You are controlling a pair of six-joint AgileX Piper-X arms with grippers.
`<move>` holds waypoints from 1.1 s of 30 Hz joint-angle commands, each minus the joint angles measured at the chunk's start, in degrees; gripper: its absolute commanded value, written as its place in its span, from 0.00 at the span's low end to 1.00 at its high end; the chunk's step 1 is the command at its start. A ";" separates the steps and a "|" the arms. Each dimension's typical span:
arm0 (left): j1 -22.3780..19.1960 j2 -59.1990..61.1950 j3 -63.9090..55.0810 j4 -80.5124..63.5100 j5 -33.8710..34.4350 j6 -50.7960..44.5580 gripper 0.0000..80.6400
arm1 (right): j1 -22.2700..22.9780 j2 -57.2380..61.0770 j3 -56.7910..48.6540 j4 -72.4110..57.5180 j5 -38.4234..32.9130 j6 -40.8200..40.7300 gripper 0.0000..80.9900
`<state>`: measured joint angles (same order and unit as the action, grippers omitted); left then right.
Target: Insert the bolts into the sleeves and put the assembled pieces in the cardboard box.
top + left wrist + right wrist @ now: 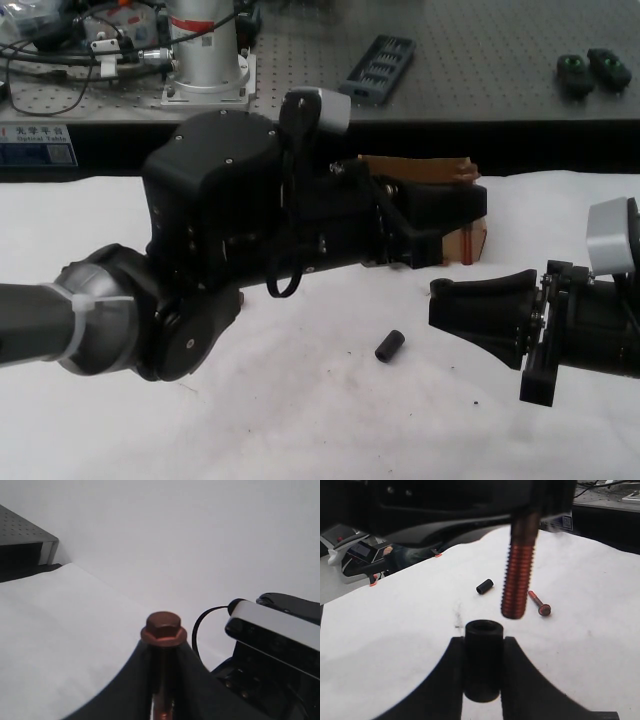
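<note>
Hovering just above sleeve (482, 666) mouth, seemingly slightly aside, sat bolt (520, 570), pinched in left gripper (163, 650). Right gripper (482, 647) clamped sleeve, mid-right of high view. Risk: threads catching rim if pushed misaligned — sleeve could twist loose, drop near spare sleeve (389, 345).

A lab: perforated optical breadboard (480, 60), tangled cables (45, 55) and metal post (205, 45) behind.

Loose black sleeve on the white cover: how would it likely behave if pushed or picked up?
The loose sleeve lies on its side and looks cylindrical, so a sideways push would probably roll it. Small and smooth-looking, it could slip from a loose grip. The soft-looking white cover may damp rolling.
</note>
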<state>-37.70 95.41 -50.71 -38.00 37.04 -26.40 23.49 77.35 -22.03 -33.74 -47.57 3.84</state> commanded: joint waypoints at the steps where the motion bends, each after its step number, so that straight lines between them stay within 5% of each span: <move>1: 0.30 -0.06 -0.84 -0.68 -0.76 0.46 0.01 | 0.00 -0.84 -0.14 -0.04 1.29 0.03 0.07; 33: 0.41 -0.06 -0.54 5.35 -4.74 4.11 0.01 | 0.00 -0.84 -0.14 -0.48 5.92 0.45 0.07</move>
<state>-37.56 95.41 -50.71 -32.86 31.92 -23.39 23.49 77.35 -22.03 -33.63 -41.75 4.20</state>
